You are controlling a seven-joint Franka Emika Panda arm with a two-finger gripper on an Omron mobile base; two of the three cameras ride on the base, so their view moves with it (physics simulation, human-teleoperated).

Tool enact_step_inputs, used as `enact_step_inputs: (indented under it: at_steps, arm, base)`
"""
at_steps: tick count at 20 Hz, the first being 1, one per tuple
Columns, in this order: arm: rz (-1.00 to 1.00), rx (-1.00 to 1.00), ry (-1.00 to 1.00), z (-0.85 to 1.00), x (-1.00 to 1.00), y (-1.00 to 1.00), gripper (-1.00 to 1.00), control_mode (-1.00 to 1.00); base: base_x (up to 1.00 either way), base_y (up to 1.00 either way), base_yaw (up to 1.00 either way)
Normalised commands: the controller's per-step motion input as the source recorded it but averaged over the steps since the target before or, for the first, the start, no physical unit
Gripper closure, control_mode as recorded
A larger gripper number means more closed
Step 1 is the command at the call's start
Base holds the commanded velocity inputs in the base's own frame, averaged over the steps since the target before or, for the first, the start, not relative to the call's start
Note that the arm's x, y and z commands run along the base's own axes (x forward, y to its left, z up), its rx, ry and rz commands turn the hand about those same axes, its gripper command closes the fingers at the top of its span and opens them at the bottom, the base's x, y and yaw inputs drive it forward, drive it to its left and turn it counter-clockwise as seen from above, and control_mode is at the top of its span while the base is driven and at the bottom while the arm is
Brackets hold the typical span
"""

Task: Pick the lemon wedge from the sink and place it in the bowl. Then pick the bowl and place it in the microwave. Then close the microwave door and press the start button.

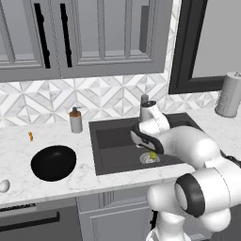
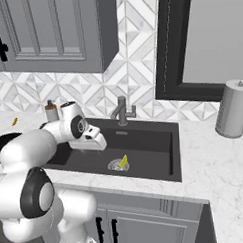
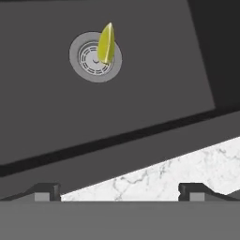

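The counter [image 1: 28,150] runs left to right with the sink [image 1: 117,141] sunk into its middle, a tap [image 2: 122,111] at the far rim. On the counter to the left of the sink lies the bowl [image 1: 53,163], black and not yet holding anything. The arm reaches over the sink's near left part, and the gripper [image 3: 119,190] hangs above the basin with its fingers spread wide and nothing between them.

The lemon wedge [image 3: 106,43] sits on the drain [image 3: 95,57] at the bottom of the sink, standing on edge with its pointed tip up.

I judge the wedge light and fairly firm, with a smooth rind that could slip, and easy to tip over on the metal drain. The best hold looks to be across its two flat faces, low on the body instead of at the thin tip.

The hand view shows the wedge's shape and its place on the drain plainly. The left base view adds the bowl and a soap bottle [image 1: 76,121]; the right base view adds a paper towel roll on the right.
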Motion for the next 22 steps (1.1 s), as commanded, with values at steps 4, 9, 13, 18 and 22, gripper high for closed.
enact_step_inputs:
  at_steps: [4, 9, 13, 18, 22]
  arm:
    - [0.0, -0.04, 0.13, -0.41, 0.29, -0.09, -1.0, -1.0]
    - [0.0, 0.0, 0.09, -0.31, 0.24, -0.32, -1.0, -1.0]
    - [0.0, 0.0, 0.05, -0.19, 0.33, -0.41, -1.0, -1.0]
    - [0.0, -0.02, 0.04, -0.31, 0.4, -0.08, -1.0, -1.0]
    - [0.0, -0.09, 0.05, -0.4, 0.23, 0.09, -1.0, -1.0]
  base:
    - [0.0, 0.0, 0.0]
    - [0.0, 0.0, 0.0]
    - [0.0, 0.0, 0.0]
    - [0.0, 0.0, 0.0]
    - [0.0, 0.0, 0.0]
